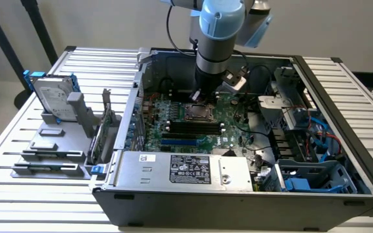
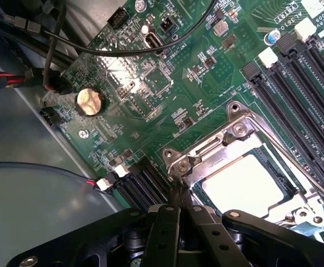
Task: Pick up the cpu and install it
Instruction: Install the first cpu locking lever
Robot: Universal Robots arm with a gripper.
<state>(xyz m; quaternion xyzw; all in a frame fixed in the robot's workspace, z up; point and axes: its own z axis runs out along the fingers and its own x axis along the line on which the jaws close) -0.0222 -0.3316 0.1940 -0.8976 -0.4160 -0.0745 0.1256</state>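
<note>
Over the socket [image 2: 250,172] inside the computer case [image 1: 238,194], we are hovering our clenched, empty hand [image 2: 179,196]. We are judging the cpu [image 2: 242,186] seated there as light, stiff and fragile, best gripped by its edges.

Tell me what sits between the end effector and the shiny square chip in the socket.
In the wrist view, the silver metal socket frame lies between the shut end effector and the shiny square chip.

CPU [image 2: 240,186]: flat square chip, bright silver top, seated level inside the metal socket frame [image 2: 245,133] on the green board. It lies just beside the closed gripper [image 2: 179,196] tips, not held.
</note>
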